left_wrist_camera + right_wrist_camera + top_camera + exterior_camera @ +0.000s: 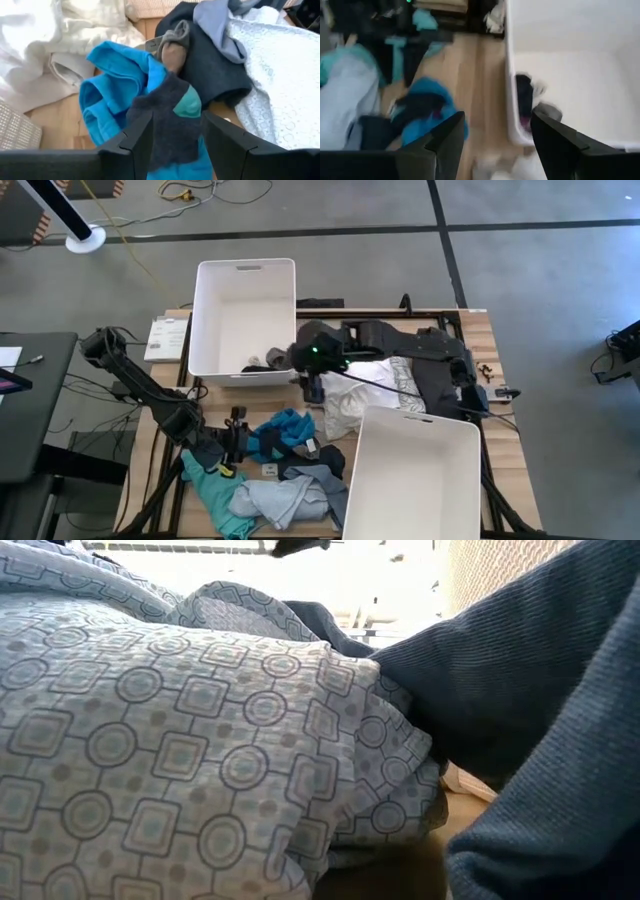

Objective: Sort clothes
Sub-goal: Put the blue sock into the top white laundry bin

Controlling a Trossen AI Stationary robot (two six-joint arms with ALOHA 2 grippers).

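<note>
A heap of clothes lies on the table: a bright blue garment (285,430), a teal one (215,490), a pale patterned one (285,500), dark ones (320,460) and a white one (370,395). My left gripper (235,442) is part open, above and short of the blue garment. In the left wrist view its fingers (137,142) stand on either side of a dark grey sock with a teal heel (172,117), which lies on the blue garment (117,82). My right gripper (310,372) is open and empty by the far bin's near right corner; it also shows in the right wrist view (495,145). My left gripper's open fingers come at the dark grey sock from the table's left side. Whether the fingers touch the sock I cannot tell. The sock lies on the blue garment.
A white bin (205,320) stands at the far left with a few small dark and pale pieces (265,362) in its near end. A second white bin (380,480) stands at the near right. The patterned cloth (180,740) and a dark blue cloth (520,680) fill the low view.
</note>
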